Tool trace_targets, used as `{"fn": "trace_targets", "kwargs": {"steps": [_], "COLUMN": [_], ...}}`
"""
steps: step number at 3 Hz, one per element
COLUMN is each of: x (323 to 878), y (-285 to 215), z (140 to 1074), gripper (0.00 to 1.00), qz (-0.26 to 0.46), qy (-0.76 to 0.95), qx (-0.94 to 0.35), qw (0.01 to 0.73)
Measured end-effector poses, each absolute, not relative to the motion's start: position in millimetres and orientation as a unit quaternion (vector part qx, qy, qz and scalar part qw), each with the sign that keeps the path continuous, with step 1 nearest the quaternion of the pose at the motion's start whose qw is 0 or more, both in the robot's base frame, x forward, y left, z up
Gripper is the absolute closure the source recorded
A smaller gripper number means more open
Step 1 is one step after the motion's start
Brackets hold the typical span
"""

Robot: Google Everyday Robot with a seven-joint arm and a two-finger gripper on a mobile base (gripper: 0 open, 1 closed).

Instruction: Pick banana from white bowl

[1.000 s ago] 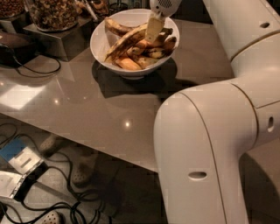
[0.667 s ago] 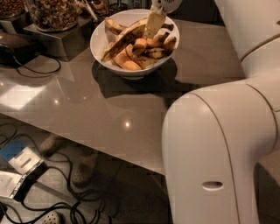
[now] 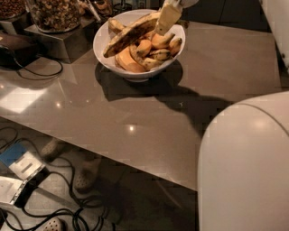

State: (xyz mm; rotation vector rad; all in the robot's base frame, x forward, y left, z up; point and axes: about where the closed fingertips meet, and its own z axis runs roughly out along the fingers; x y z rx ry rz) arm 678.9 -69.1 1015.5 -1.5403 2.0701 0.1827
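The white bowl (image 3: 104,45) stands at the far middle of the grey table (image 3: 135,117). The banana (image 3: 128,35), long and blotched dark brown, lies slanted across the bowl, its right end raised above the rim. My gripper (image 3: 168,17) is at the top edge, over the bowl's back right. Its pale finger (image 3: 166,20) is closed on the banana's raised end. Short yellow-orange bananas (image 3: 153,44) lie under it in the bowl.
A glass jar of nuts (image 3: 54,13) sits on a metal stand (image 3: 58,43) left of the bowl, with a black cable (image 3: 38,72) beside it. My white arm (image 3: 244,167) fills the lower right. Cables and shoes (image 3: 86,178) lie on the floor under the table.
The gripper has risen a little toward the top edge, and the banana's right end has lifted with it. My arm's big white link has moved right and lower in the view.
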Motion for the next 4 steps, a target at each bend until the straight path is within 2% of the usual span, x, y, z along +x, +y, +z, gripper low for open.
{"fn": "trace_targets", "kwargs": {"steps": [2,4], "x": [666.7,608.5], "y": [-68.3,-101.8], "z": [1019.4,1018.0], "gripper": [1.00,1.00], "qz": [0.076,0.110], "qy": [0.778,0.828], "qx": [-0.565,-0.486], "qw": [0.263,0.257]}}
